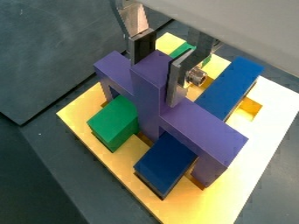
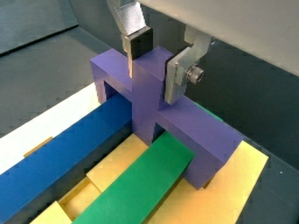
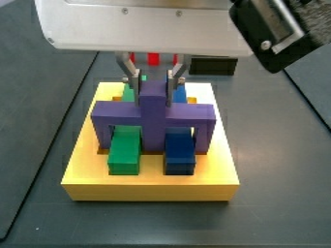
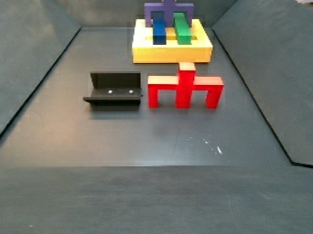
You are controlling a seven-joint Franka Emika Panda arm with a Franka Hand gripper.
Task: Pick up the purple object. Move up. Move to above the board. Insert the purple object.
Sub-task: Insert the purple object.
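Dark grey floor (image 4: 146, 155) fills the workspace we see, walled by grey panels that slope up at its sides. Near the far edge of that floor lies the board (image 4: 171, 50), a flat yellow block carrying a green bar (image 3: 126, 147) and a blue bar (image 3: 179, 150) side by side along its length.

We find the purple object (image 3: 154, 113) on the board, standing crosswise over both bars: its wide bridge spans them, one leg comes down on the outer side of the green bar and the other on the outer side of the blue bar, and its central stem points upward. In both wrist views the bridge sits just over the bars, the stem rising between them (image 2: 146, 83). Whether the legs have fully reached the bottom of their slots we cannot tell.

We see the gripper (image 1: 160, 59) directly above the board, its two flat silver fingers (image 2: 177, 74) set on opposite faces of the upright stem. The dark pads press against the purple object, so the jaws are narrowed onto the stem and hold it.

Closer to the middle of the floor, a red piece (image 4: 186, 90) of the same shape stands upright, well apart from the board. Just beside it stands the fixture (image 4: 113, 90), a dark bracket on its base plate.
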